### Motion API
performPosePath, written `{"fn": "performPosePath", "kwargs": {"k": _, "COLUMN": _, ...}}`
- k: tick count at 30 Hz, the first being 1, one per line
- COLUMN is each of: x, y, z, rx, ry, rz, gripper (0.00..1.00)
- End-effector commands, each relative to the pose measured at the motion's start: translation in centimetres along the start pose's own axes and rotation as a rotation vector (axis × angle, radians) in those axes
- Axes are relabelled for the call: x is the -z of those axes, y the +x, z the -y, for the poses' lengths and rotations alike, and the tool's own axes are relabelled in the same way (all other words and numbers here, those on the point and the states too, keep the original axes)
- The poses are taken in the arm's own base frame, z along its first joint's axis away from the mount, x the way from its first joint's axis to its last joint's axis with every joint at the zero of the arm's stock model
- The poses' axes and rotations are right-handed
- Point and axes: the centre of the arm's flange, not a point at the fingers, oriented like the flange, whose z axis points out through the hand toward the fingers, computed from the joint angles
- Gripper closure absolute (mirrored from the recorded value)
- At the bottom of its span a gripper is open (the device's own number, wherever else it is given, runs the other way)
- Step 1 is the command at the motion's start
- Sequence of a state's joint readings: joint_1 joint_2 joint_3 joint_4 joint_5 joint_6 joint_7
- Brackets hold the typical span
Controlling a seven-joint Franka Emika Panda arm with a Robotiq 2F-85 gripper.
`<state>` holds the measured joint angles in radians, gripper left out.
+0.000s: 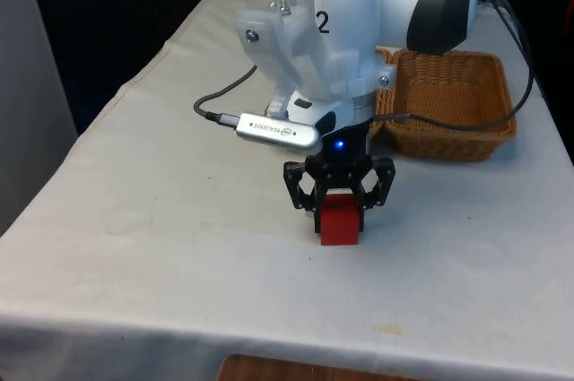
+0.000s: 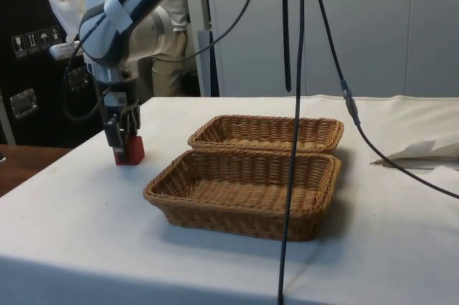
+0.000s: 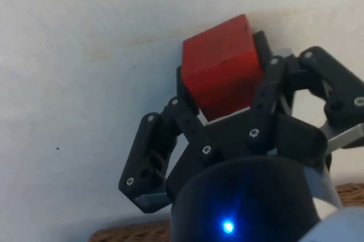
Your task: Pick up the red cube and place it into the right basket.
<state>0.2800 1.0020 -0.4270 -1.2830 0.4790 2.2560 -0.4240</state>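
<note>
Red cube (image 1: 340, 218) sits pinched between the black fingers (image 3: 267, 91) of the gripper (image 1: 339, 194) — they're clamped on both its sides, and its bottom looks to be right on the white cloth (image 1: 179, 220). Going outward, two wicker baskets (image 2: 247, 190) lie side by side close by, well clear of the cube — a black cable (image 2: 290, 176) hangs across them in the side view.

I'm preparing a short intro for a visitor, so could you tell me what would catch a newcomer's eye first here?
The red cube stands out on the white cloth, with the black hand closed around it. Next come two wicker baskets lying side by side on the table.
</note>
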Motion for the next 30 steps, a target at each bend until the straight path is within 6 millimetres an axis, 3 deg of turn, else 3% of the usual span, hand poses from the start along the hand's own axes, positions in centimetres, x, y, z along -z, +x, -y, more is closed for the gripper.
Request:
{"fn": "performPosePath", "kwargs": {"k": 1, "x": -0.2, "y": 0.1, "z": -0.1, "rx": -0.004, "ry": 0.002, "rz": 0.003, "gripper": 0.9}}
{"fn": "performPosePath", "kwargs": {"k": 2, "x": -0.2, "y": 0.1, "z": 0.0, "rx": -0.003, "ry": 0.002, "rz": 0.003, "gripper": 0.99}}
{"fn": "performPosePath", "kwargs": {"k": 11, "x": 0.0, "y": 0.0, "z": 0.0, "rx": 0.0, "ry": -0.001, "rz": 0.0, "gripper": 0.98}}
{"fn": "performPosePath", "kwargs": {"k": 16, "x": 2.5, "y": -0.2, "z": -0.1, "rx": -0.018, "ry": 0.012, "rz": 0.007, "gripper": 0.98}}
{"fn": "performPosePath", "kwargs": {"k": 30, "x": 7.1, "y": -1.8, "z": 0.5, "rx": -0.025, "ry": 0.038, "rz": 0.013, "gripper": 0.98}}
